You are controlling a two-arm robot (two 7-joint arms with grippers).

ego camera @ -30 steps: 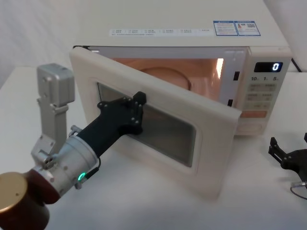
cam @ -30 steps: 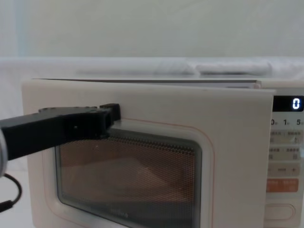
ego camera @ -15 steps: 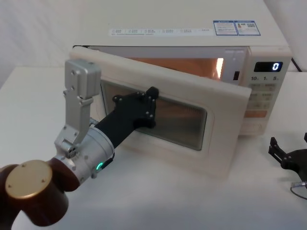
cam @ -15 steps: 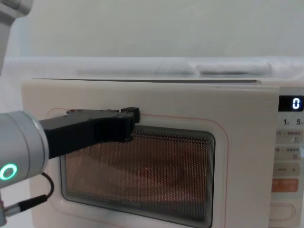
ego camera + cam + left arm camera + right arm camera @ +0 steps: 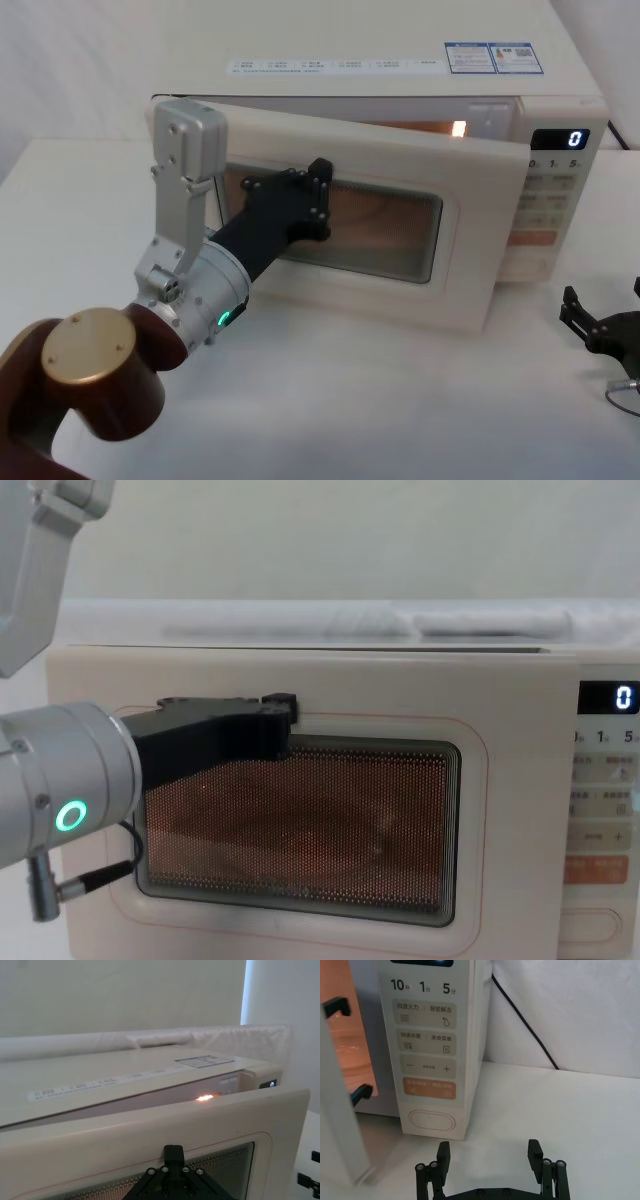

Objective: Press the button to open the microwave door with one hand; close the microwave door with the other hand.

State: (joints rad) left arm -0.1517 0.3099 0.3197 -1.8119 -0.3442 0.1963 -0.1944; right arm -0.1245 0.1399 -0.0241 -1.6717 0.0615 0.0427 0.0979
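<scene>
The microwave door has swung nearly shut under the left hand, whose grip I cannot tell, while the right hand rests open on the desk.

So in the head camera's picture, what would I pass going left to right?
Left hand pressed against the microwave door → control panel with its digital display → right hand resting on the table.
</scene>
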